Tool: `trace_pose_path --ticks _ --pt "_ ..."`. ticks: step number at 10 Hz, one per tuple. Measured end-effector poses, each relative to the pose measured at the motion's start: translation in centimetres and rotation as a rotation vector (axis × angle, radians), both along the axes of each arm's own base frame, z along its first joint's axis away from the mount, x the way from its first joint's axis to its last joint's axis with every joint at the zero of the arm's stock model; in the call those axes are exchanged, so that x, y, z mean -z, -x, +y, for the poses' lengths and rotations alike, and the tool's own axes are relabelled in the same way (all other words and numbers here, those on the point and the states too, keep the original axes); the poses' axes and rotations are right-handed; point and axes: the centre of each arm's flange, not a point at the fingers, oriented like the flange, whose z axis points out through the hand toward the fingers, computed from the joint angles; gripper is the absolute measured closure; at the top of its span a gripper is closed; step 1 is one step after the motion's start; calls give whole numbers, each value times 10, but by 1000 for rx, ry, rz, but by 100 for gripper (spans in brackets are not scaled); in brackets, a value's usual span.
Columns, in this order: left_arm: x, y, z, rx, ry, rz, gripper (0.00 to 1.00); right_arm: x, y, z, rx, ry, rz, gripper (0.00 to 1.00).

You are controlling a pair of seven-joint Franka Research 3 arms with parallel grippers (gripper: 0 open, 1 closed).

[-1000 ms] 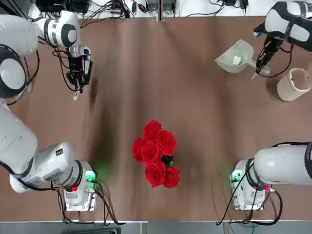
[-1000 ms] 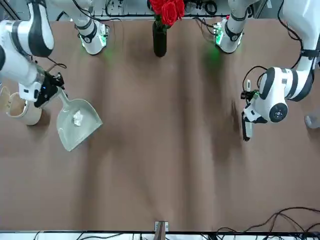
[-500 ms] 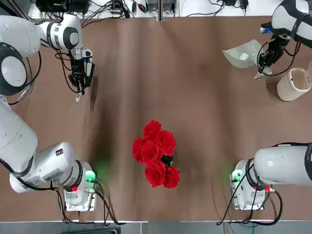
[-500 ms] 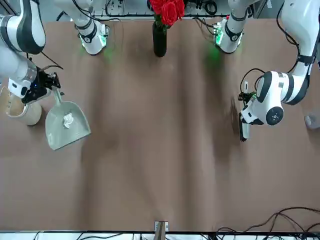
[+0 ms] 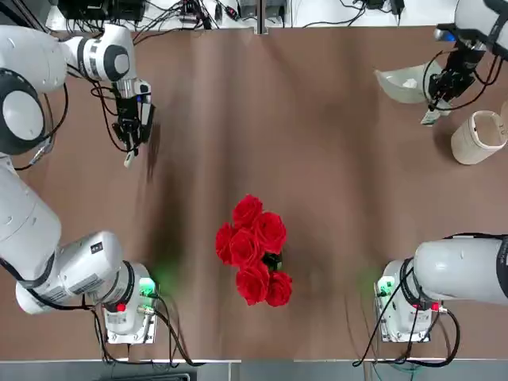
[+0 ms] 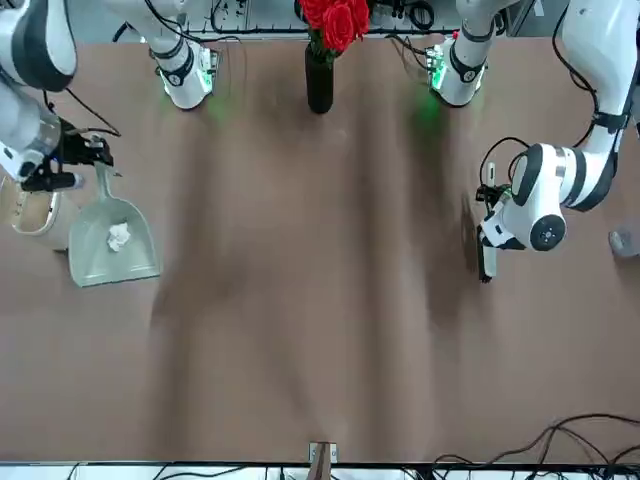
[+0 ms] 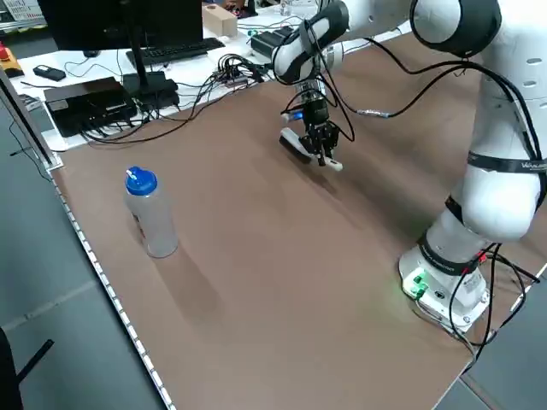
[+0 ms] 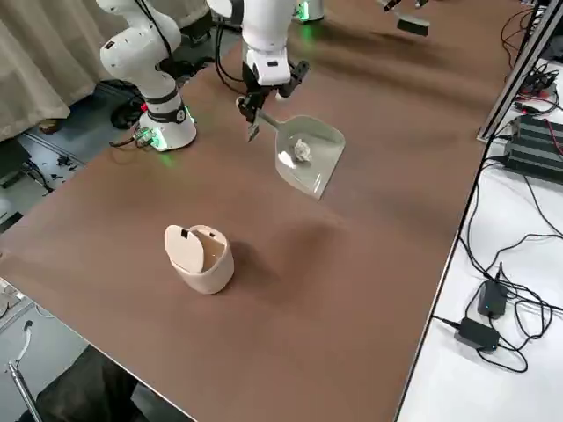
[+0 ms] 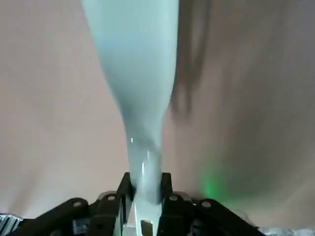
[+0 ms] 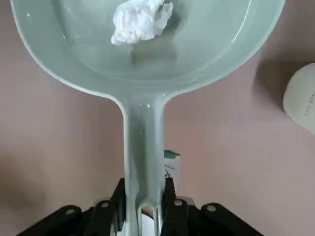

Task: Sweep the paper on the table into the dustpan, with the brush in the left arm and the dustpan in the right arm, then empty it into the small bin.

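Observation:
My right gripper (image 5: 446, 86) is shut on the handle of the pale dustpan (image 5: 401, 82), held above the table (image 5: 317, 159) at its far right. The small white paper (image 5: 410, 82) ball lies in the scoop (image 10: 147, 54), clear in the right wrist view (image 10: 141, 20). The cream small bin (image 5: 479, 136) stands just nearer the robot than the dustpan (image 8: 308, 154), apart from it (image 8: 201, 257). At the far left, my left gripper (image 5: 129, 131) is shut on the cream brush (image 9: 133, 73), which hangs just above the table (image 7: 312, 149).
A bunch of red roses (image 5: 254, 250) in a dark vase (image 6: 319, 80) stands mid-table near the arm bases. A bottle with a blue cap (image 7: 149, 213) stands at the table's left edge. Cables and devices lie beyond the far edge.
The right arm has carried the dustpan with the paper farther toward the table's far right corner and turned it. The left arm and brush have barely moved.

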Motion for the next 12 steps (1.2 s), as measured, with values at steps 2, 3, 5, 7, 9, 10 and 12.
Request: trace_pose_path --ticks 2,3,5,7,9,10,12 --pt "4 1 -1 -15 -10 6 73 -1 3 -17 75 9 0 67" --pt "7 1 -2 -34 -22 10 73 -1 5 -30 134 17 0 67" --pt "13 2 -2 -59 -37 16 73 -3 13 -63 263 18 -4 67" --pt "16 2 -3 -63 -37 14 73 -10 24 -103 407 -20 -29 67" --pt "16 2 -3 -62 -37 14 73 -14 28 -118 518 -16 -31 67" --pt "16 2 -3 -62 -37 14 73 -14 30 -121 569 -26 -31 67" --pt "16 2 -3 -62 -37 14 73 -15 40 -143 678 -89 -41 67"
